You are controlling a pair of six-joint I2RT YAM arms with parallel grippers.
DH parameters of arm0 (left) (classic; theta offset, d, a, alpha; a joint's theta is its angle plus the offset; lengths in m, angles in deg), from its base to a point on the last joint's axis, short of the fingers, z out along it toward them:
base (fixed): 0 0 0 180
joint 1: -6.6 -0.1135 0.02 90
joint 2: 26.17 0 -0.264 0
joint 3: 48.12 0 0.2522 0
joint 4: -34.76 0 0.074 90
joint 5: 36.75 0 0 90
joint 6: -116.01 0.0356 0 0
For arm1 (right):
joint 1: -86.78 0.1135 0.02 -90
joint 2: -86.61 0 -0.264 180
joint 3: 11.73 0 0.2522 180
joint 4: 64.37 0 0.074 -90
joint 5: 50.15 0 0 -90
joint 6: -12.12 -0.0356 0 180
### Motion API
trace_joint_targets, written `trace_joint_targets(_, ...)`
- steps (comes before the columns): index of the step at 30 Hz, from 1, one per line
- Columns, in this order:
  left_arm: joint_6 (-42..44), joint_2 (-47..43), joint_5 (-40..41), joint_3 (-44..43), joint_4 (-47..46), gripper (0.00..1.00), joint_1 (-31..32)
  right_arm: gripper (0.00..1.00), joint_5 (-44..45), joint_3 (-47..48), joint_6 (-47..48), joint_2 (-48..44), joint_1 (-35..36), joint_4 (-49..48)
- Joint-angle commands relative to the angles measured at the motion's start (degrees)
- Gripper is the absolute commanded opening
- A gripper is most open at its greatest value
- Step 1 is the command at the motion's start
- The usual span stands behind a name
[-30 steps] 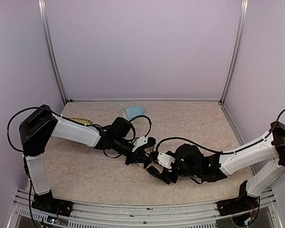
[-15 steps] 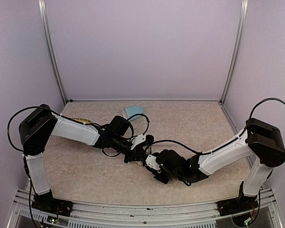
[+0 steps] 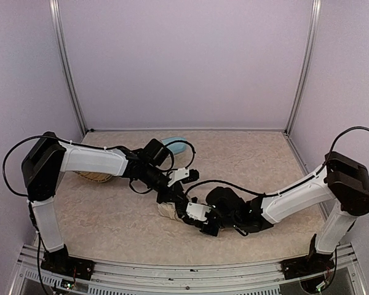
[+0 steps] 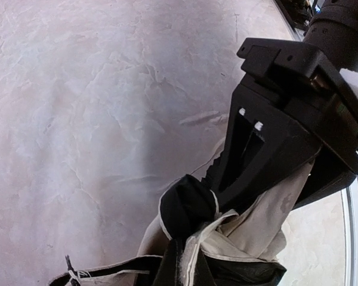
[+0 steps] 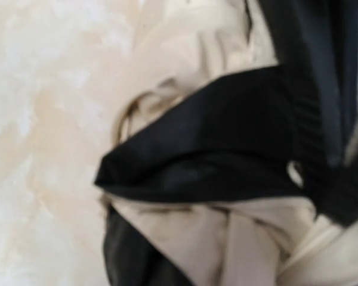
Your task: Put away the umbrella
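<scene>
The umbrella (image 3: 167,209) is a crumpled bundle of cream-beige fabric with black lining, lying on the table at front centre. My left gripper (image 3: 173,193) reaches down onto it from the upper left and is shut on its fabric. In the left wrist view the bunched umbrella (image 4: 259,217) fills part of the bottom edge and partly hides my own fingers. My right gripper (image 3: 187,215) comes in from the right and is closed on the same bundle. Its black body (image 4: 274,131) presses into the cloth. Folds of the umbrella (image 5: 227,238) fill the right wrist view. The shaft and handle are hidden.
A woven yellow tray (image 3: 96,177) lies at the left, partly under my left arm. A light-blue face mask lies near the back wall, with a black cable looping beside it. Metal posts frame the back corners.
Both grippers have shifted slightly with the umbrella between them. The right gripper has closed on the fabric. The left forearm has swung back, uncovering more of the tray.
</scene>
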Motion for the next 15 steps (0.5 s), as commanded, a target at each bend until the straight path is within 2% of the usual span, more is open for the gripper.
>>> trace_joint_targets(1, 3.45, -1.88, 11.69, -6.33, 0.19, 0.0, -5.49, 0.0, -10.54, -3.68, 8.25, -1.83, 1.11, 11.65)
trace_joint_targets(10, 3.56, -0.21, 14.05, -3.59, 0.57, 0.0, -10.92, 0.0, -18.63, -5.49, 14.36, -10.63, 1.05, 9.08)
trace_joint_targets(15, 3.25, 3.31, 10.38, -5.28, 3.35, 0.0, -11.65, 0.0, -23.05, -5.2, 16.64, -20.49, -1.15, 6.37)
